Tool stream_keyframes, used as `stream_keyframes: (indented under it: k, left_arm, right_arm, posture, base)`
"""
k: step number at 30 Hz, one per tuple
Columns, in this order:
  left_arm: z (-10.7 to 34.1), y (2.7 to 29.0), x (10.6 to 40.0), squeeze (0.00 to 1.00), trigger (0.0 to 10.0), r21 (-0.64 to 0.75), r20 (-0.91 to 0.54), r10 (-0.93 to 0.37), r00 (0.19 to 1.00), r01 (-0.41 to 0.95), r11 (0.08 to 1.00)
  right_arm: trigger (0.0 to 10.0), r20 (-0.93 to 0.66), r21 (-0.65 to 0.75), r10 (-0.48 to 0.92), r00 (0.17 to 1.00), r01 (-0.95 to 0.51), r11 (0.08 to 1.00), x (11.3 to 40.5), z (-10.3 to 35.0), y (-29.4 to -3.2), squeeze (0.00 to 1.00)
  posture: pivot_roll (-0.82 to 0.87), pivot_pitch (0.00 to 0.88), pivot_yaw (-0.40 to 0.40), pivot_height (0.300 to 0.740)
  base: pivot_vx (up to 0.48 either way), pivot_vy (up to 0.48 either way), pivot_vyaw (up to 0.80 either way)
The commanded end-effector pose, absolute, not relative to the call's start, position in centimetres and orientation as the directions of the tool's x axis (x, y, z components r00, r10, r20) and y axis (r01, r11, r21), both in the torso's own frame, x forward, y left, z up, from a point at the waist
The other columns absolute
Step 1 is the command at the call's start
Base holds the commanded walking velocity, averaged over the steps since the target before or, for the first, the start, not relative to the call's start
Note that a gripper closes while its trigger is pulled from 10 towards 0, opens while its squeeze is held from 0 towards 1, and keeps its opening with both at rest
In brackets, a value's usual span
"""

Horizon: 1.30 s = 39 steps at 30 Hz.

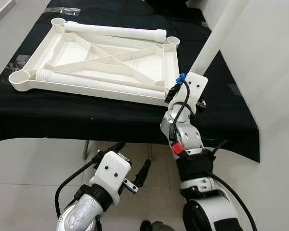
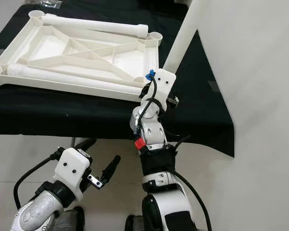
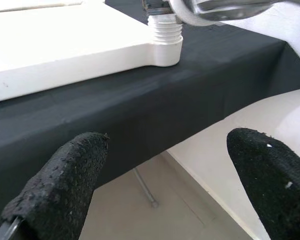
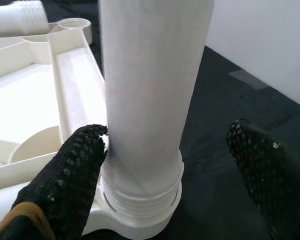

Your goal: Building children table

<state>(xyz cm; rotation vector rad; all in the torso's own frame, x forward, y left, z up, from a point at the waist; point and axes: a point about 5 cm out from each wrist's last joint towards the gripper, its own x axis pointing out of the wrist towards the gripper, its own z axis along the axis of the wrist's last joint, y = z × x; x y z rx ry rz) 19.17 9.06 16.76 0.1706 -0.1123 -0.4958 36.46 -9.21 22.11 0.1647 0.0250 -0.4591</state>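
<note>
While the left gripper hangs open in front of the black-draped table, the upturned white tabletop lies on it with two loose legs. The right gripper stands open around an upright leg, its top cut off, seated in the corner socket beside a white wall.

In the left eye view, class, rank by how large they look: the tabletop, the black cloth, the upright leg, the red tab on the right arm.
1. Black cloth
2. Tabletop
3. Upright leg, partly cut off by the frame
4. Red tab
</note>
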Motion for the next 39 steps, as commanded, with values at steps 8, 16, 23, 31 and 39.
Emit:
stream_keyframes:
  k: [8, 16, 23, 31, 39]
  left_arm:
    - [15.9, 9.2, 19.4, 0.0, 10.0, 0.183, 0.043, -0.486, 0.873, 0.472, 0.863]
    - [15.5, 9.3, 19.9, 0.0, 10.0, 0.185, 0.042, -0.481, 0.876, 0.466, 0.865]
    - [15.0, 10.3, 20.2, 0.0, 10.0, 0.183, 0.022, -0.426, 0.905, 0.415, 0.891]
    - [14.0, 11.2, 19.4, 0.0, 10.0, 0.145, -0.031, -0.354, 0.935, 0.354, 0.924]
    - [13.1, 11.4, 19.4, 0.0, 10.0, 0.121, -0.076, -0.301, 0.951, 0.308, 0.944]
  right_arm:
    - [10.0, -0.16, 0.142, -0.334, 0.929, 0.357, 0.923, 34.1, 19.1, -8.0, 0.0]
    - [10.0, -0.174, 0.087, -0.259, 0.95, 0.277, 0.957, 31.8, 18.8, -9.5, 0.0]
    - [10.0, -0.035, 0.085, 0.033, 0.999, -0.03, 0.996, 29.8, 18.4, -10.5, 0.0]
    - [10.0, -0.044, -0.049, 0.164, 0.985, -0.166, 0.985, 25.2, 14.4, -13.6, 0.0]
    - [10.0, -0.116, -0.004, 0.151, 0.982, -0.152, 0.988, 24.4, 12.9, -14.1, 0.0]
  posture:
    - [0.13, 0.16, -0.138, 0.74]
    - [0.11, 0.134, -0.136, 0.74]
    - [0.11, 0.082, -0.137, 0.74]
    - [0.11, 0.035, -0.137, 0.74]
    - [0.1, 0.044, -0.129, 0.74]
  base:
    - [0.0, 0.0, 0.0]
    - [0.0, 0.0, 0.0]
    - [0.0, 0.0, 0.0]
    - [0.0, 0.0, 0.0]
    - [0.0, 0.0, 0.0]
